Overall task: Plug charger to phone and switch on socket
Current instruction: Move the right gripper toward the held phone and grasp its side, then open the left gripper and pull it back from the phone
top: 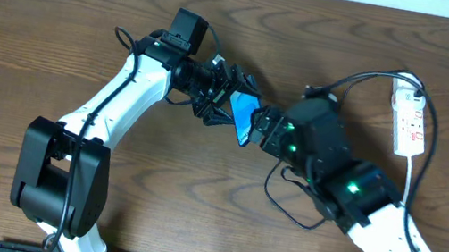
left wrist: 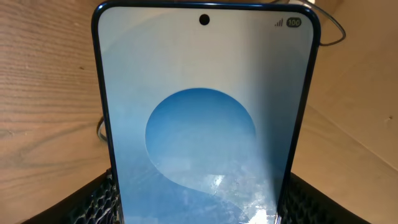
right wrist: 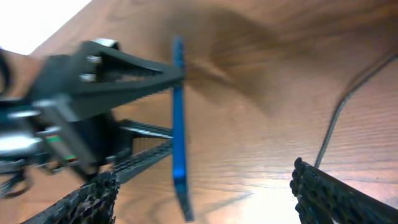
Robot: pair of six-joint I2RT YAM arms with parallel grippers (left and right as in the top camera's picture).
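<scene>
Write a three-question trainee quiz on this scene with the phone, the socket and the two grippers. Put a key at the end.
1. True or false: the phone lies loose, with no fingers on it.
2. Multiple choice: the right gripper is A) open, B) shut tight, C) out of view.
3. Fill in: in the overhead view, the socket lies on the ___ arm's side.

Key
1. False: the left gripper holds the phone up on its edge.
2. A
3. right
</scene>
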